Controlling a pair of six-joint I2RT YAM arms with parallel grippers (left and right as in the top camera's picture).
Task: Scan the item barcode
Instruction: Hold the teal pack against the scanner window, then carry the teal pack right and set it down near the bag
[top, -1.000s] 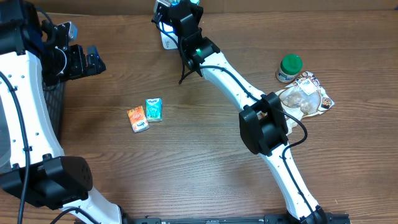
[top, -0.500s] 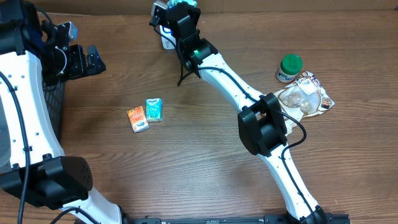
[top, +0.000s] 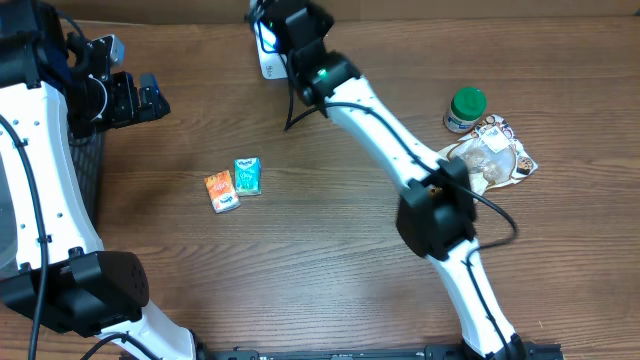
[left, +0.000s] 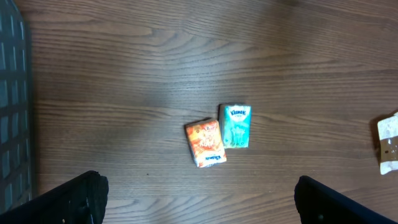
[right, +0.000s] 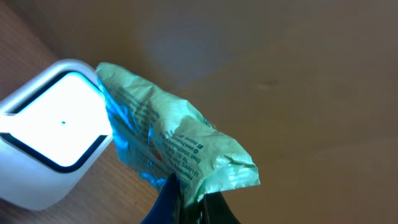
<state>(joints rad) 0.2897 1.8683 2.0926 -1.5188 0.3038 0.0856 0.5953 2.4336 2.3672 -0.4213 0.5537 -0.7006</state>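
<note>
The right gripper (right: 186, 200) is clamped shut on the lower end of a green packet (right: 180, 146), up at the table's (top: 330, 250) far edge near its middle; the packet is pale green crinkled foil, small print running across it, a shiny bluish fold low down; it sits right against the white scanner's (right: 50, 143) glowing window, though I cannot tell if they touch; the left gripper (top: 145, 97) hangs by the left edge, fingers spread wide, nothing in them.
</note>
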